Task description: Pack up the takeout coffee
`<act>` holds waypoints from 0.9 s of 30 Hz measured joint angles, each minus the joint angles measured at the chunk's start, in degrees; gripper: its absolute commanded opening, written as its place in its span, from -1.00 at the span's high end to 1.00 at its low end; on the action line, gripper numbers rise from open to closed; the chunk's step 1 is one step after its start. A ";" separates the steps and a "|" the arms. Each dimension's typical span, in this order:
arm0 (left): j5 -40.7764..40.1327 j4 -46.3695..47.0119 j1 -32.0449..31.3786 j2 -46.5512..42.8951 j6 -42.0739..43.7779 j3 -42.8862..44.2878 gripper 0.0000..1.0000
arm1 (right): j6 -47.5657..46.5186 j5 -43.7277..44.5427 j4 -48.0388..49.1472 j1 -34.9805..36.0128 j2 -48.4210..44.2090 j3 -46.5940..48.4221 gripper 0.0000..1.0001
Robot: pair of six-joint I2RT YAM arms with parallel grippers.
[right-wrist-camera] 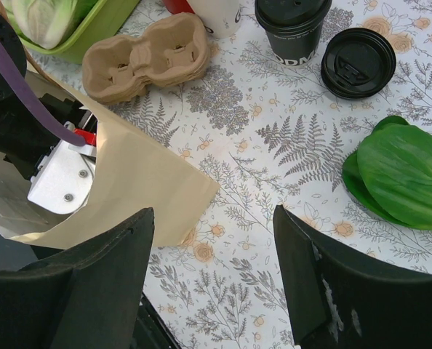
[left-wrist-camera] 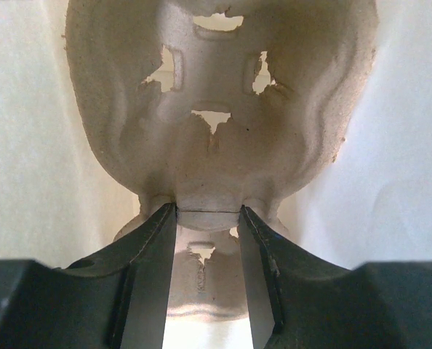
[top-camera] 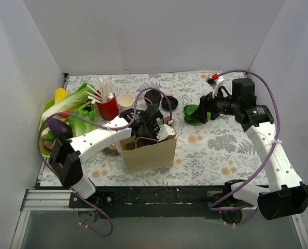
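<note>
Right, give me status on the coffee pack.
Left claw shut on pulp cup carrier, inside paper bag. Right claw open, empty. Takeout coffee lidded, upright on table, not packed. Loose black lid beside it.

A brown paper bag (top-camera: 149, 155) stands near centre, with a pulp cup carrier (right-wrist-camera: 147, 54) just left of it. Farther back, a red cup (top-camera: 108, 110) stands beside a lidless cream cup (top-camera: 126, 100). A loose black lid (right-wrist-camera: 358, 62) lies left of green leaf plates (right-wrist-camera: 401, 174).
</note>
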 measured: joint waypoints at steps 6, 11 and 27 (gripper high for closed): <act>-0.22 -0.04 0.00 -0.07 -0.24 0.02 0.39 | -0.07 0.46 0.00 0.00 0.02 0.00 -0.50; -0.48 -0.11 0.00 -0.20 -1.25 0.35 0.29 | -0.09 0.63 0.00 0.00 0.02 0.02 -0.50; 0.72 0.61 0.00 -0.61 -4.50 -0.37 0.65 | -0.52 1.88 -0.31 0.00 0.02 0.02 -0.50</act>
